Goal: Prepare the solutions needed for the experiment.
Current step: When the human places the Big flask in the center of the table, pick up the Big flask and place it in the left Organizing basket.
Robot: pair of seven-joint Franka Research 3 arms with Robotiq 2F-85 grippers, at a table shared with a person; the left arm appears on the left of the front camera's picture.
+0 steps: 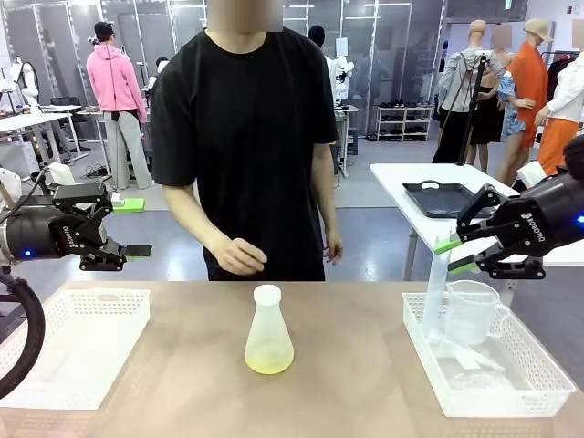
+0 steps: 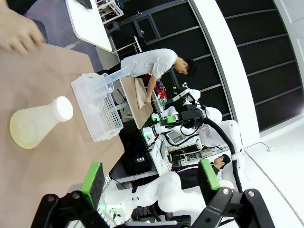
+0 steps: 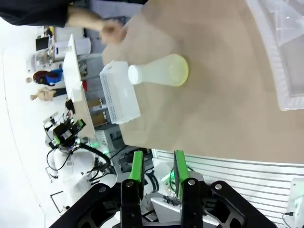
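Solution [image 1: 269, 363]: a shallow, pale yellow-green, see-through layer is noted at the bottom of the conical flask.
Conical flask [image 1: 268, 330]: frosted white, stood upright near the middle of the table [image 1: 356, 374], and closed by a small white round cap [image 1: 267, 294].
Person's hand [image 1: 237, 256]: held loosely over the far edge of the table, just behind the flask and apart from it.
Right basket [image 1: 497, 402]: a white perforated basket on the robot's right. A clear measuring beaker [image 1: 472, 310] and a tall clear vessel [image 1: 437, 297], possibly a measuring cylinder, are stood inside.
Right gripper [image 1: 455, 256]: held above the near-left corner of that basket, close to the top of the tall vessel. The jaws are set narrow, with a bare gap seen between the pads in the wrist view, and nothing is gripped.
Left gripper [image 1: 130, 227]: raised over the left basket [image 1: 82, 351], jaws spread wide, nothing gripped.
Step in hand: judged to be an early one. The flask is capped and no labware has been taken out of the basket.
Next move calls for: it is judged that the cap must be removed before anything is poured. The jaws must be widened if the beaker or the tall vessel is to be taken, and the light flask must be steadied.
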